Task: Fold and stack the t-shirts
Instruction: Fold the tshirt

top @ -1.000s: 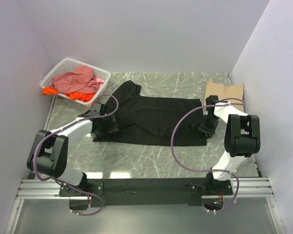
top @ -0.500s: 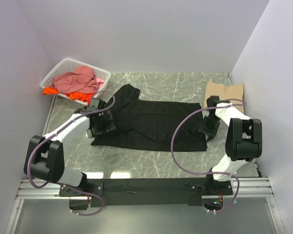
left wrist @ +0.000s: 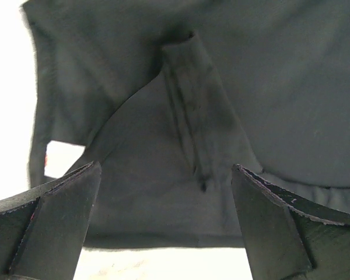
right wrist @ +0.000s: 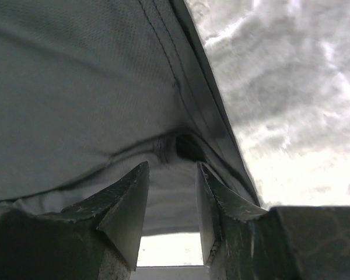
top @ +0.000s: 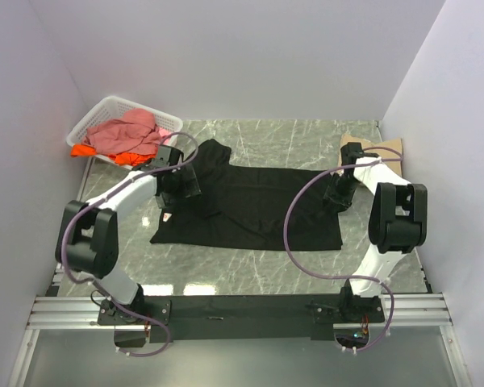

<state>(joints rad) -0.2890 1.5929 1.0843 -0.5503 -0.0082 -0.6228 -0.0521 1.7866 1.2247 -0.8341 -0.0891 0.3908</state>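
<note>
While the white lattice basket (top: 91, 121) sits in the far left corner against the wall, a pink shirt (top: 131, 133) fills it in a heap, and an orange shirt (top: 84, 150) spills over its near rim. The black t-shirt (top: 258, 201) lies spread across the middle of the marble table (top: 290, 135), with bare stone along its far and near edges. A tan shirt (top: 390, 145) lies in the far right corner, partly behind the right arm and close to the side wall. The left gripper (left wrist: 166, 175) hovers over the black shirt's sleeve end, jaws wide apart and holding nothing. The right gripper (right wrist: 172, 169) is at the shirt's right hem, jaws partway apart and tips just above puckered cloth. No cloth is caught.
</note>
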